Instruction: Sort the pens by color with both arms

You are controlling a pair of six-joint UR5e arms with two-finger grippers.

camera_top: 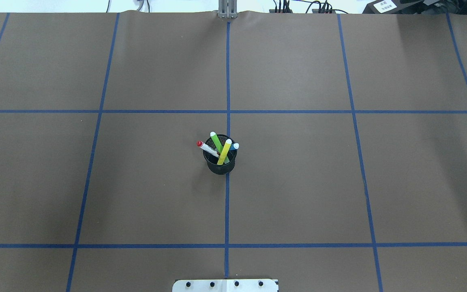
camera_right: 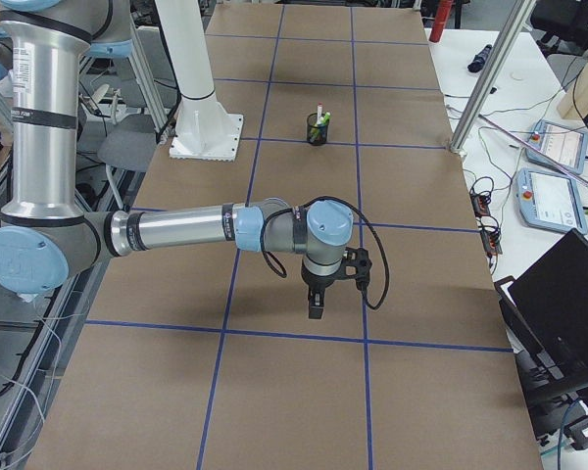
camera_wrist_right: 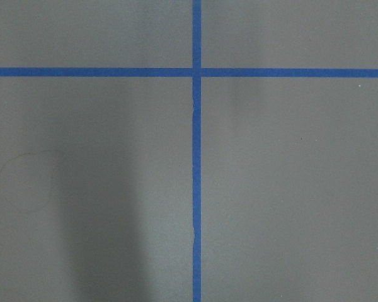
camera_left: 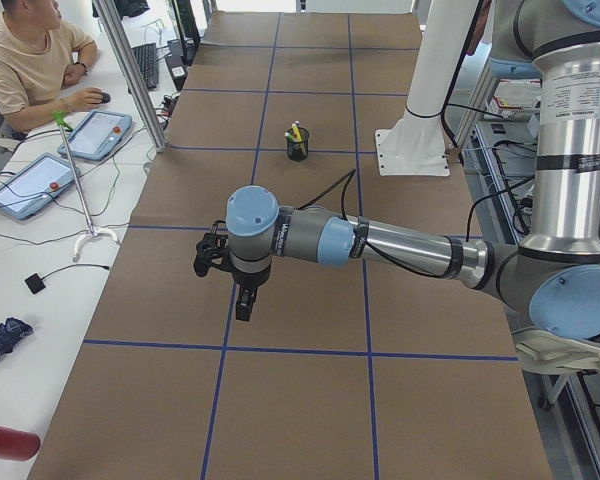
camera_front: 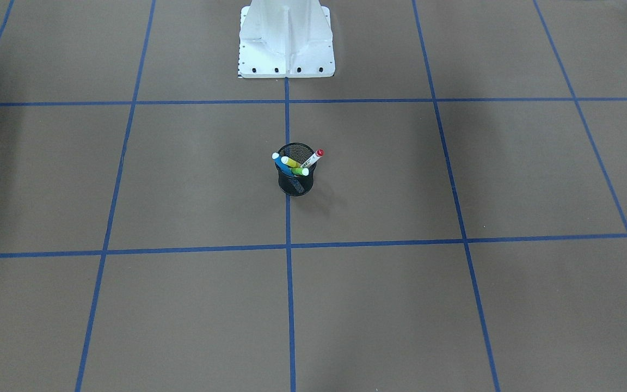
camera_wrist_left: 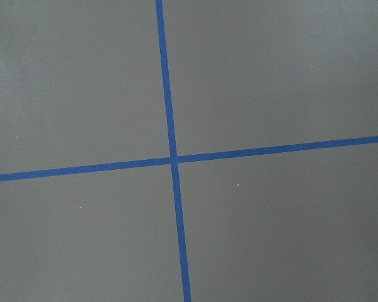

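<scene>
The pens stand together in a black mesh cup [camera_top: 219,164] at the table's middle: a white red-capped marker [camera_top: 206,148], a light green highlighter [camera_top: 216,142], a yellow one [camera_top: 224,152] and a blue one [camera_top: 234,146]. In the exterior left view my left gripper [camera_left: 242,300] hangs over the brown table far from the cup [camera_left: 297,145]. In the exterior right view my right gripper [camera_right: 317,304] hangs likewise, far from the cup [camera_right: 318,130]. I cannot tell whether either gripper is open or shut. Both wrist views show only table and blue tape.
Blue tape lines [camera_top: 228,81] divide the brown table into squares. The white pedestal base [camera_front: 286,41] stands at the robot's edge. A person [camera_left: 30,60] sits at a side desk with tablets [camera_left: 98,135]. A metal post stands at the table's far edge, and a laptop [camera_right: 559,304] lies beside it.
</scene>
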